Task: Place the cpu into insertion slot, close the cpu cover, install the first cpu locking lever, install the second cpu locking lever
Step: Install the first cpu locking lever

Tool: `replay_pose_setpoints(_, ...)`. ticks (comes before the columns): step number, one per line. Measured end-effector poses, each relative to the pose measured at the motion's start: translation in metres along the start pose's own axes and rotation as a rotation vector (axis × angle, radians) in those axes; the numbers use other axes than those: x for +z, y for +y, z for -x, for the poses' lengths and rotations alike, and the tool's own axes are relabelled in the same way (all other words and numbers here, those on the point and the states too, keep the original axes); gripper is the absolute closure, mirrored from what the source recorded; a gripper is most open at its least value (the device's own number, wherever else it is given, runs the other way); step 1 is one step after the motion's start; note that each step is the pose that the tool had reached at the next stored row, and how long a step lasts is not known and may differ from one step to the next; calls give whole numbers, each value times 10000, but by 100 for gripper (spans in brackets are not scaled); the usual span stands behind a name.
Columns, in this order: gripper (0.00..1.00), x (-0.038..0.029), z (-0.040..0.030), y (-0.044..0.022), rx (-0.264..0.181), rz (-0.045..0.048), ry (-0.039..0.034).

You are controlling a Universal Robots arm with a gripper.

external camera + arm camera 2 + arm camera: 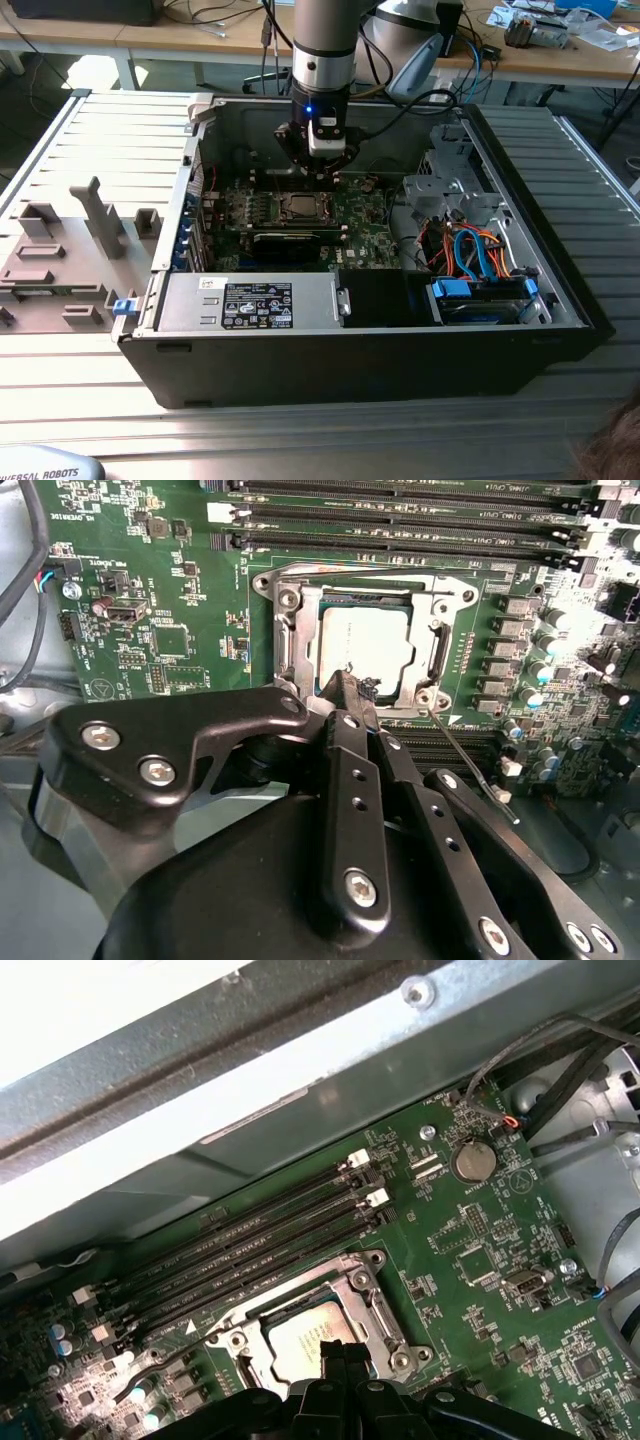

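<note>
The cpu (365, 640) lies flat in the insertion slot on the green motherboard, its silver-grey top showing. The cpu cover (288, 640), a silvery frame, lies down around it. My gripper (347, 688) hovers at the socket's edge with its black fingers pressed together and nothing visible between them. A thin locking lever (470, 765) sticks out at an angle from one socket corner, its free end off the board. In the first wrist view the cpu (298, 1340) sits just beyond my gripper (340, 1348). In the exterior view my gripper (318, 172) hangs behind the cpu (298, 208).
The open computer case (560, 300) rests on a slatted metal table. Memory slots (260, 1235) run along one side of the socket. Orange and blue cables (470, 250) and a drive bay fill the exterior view's right. Grey fixtures (100, 215) stand at its left.
</note>
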State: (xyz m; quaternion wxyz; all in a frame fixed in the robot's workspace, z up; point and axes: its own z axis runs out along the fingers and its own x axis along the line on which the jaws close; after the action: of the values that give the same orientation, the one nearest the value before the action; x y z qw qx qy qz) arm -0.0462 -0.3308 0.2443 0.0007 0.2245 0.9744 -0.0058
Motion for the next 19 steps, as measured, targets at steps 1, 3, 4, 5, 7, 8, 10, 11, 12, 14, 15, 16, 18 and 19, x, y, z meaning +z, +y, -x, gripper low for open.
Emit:
replay_pose_setpoints(1,89,0,0,0,-15,0,0)
replay_pose_setpoints(3,89,0,0,0,-37,1,-1)
replay_pose_setpoints(4,89,0,0,0,-50,0,-1)
replay_pose_setpoints(5,89,0,0,0,-59,1,-1)
replay_pose_setpoints(7,89,0,0,0,-83,1,-1)
replay_pose_setpoints(8,89,0,0,0,-101,1,-2)
replay_pose_setpoints(10,89,0,0,0,-136,1,-1)
replay_pose_setpoints(11,89,0,0,0,-147,1,-2)
replay_pose_setpoints(12,89,0,0,0,-160,1,-2)
replay_pose_setpoints(14,89,0,0,0,-184,1,-2)
replay_pose_setpoints(15,89,0,0,0,-195,1,-3)
replay_pose_setpoints(16,89,0,0,0,-209,1,-3)
replay_pose_setpoints(18,89,0,0,0,-235,1,-3)
replay_pose_setpoints(19,89,0,0,0,-244,1,-3)
